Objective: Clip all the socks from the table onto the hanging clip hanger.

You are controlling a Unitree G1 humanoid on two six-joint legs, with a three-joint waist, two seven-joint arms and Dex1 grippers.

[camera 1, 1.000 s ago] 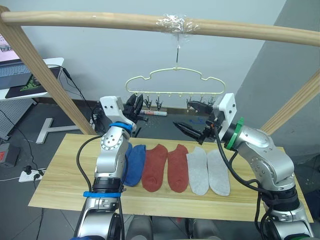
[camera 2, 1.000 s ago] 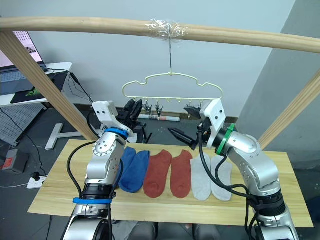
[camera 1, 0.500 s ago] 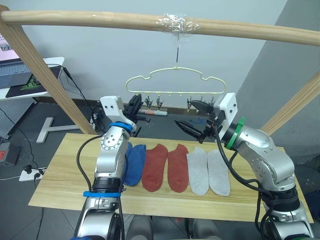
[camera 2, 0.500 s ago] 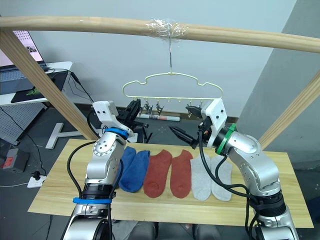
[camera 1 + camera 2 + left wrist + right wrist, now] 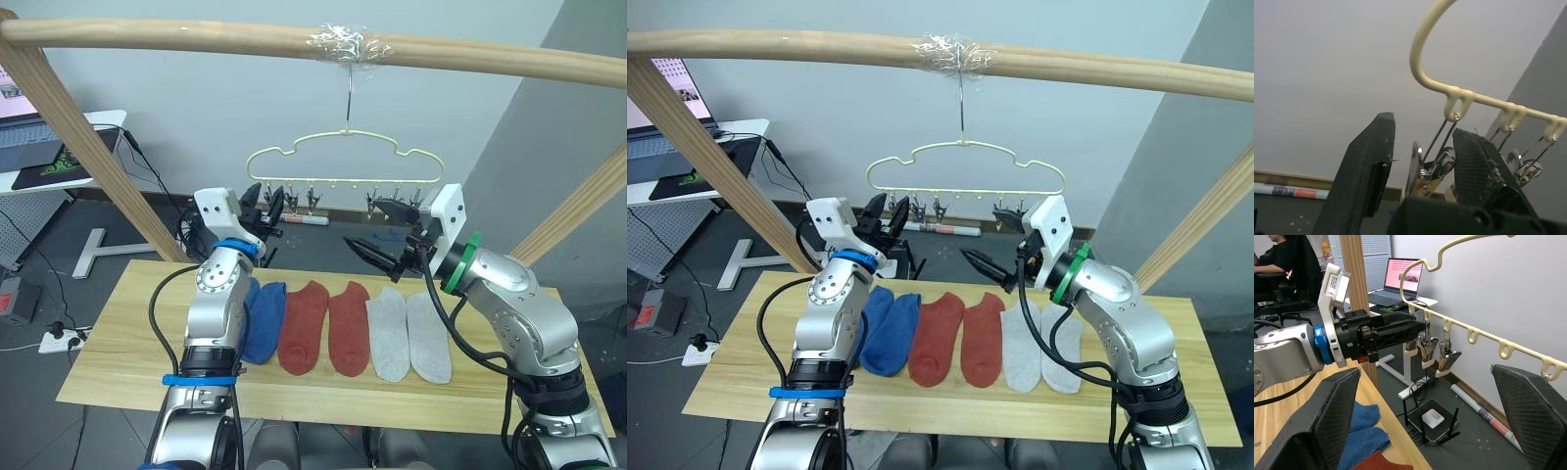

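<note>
— Socks (image 5: 348, 328)? 
— All six flat on table (image 5: 118, 343), beneath clip hanger (image 5: 343, 162).
— Grippers?
— Left gripper (image 5: 263, 200) spread around end clip (image 5: 1425, 169); right gripper (image 5: 377, 227) wide apart, empty.

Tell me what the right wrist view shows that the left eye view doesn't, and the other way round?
The right wrist view adds a seated person in dark clothes in the background. The left eye view adds the thick round wooden bar holding the hook, plus the light grey socks on the light wood table. Both share the pale yellow-green wire clip hanger, the blue socks and the left gripper, fingers open at the end clip.
</note>
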